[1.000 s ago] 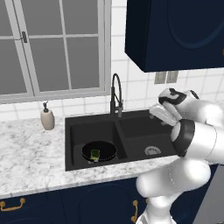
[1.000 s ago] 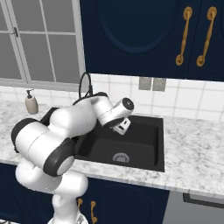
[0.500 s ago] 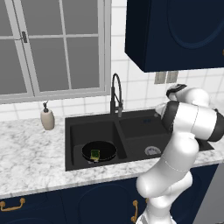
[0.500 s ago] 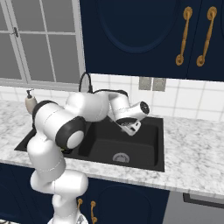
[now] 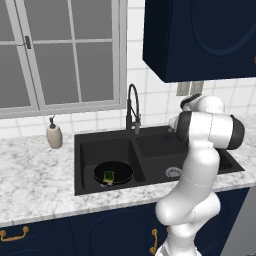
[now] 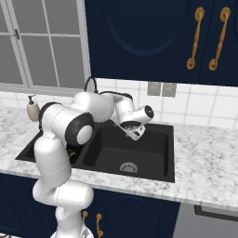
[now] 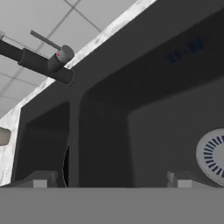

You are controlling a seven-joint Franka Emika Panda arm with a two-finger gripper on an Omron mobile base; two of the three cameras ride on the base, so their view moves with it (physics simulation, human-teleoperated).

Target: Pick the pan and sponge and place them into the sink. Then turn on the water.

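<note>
Two basins, black sink (image 5: pixel 150 145); sponge (image 5: pixel 108 176) inside pan (image 5: pixel 113 172); pincer (image 6: pixel 135 133) spread.

My bench (image 5: pixel 35 175) is a grey-white marbled top running along the tiled wall, and the black double-basin sink (image 5: pixel 150 145) is sunk into it with its arched faucet (image 5: pixel 132 107) rising at the back edge. A beige soap dispenser (image 5: pixel 54 135) stands upright on the marble just left of the sink. Down in the left basin, the pan (image 5: pixel 114 172) lies flat with the sponge (image 5: pixel 108 176) in it.
</note>
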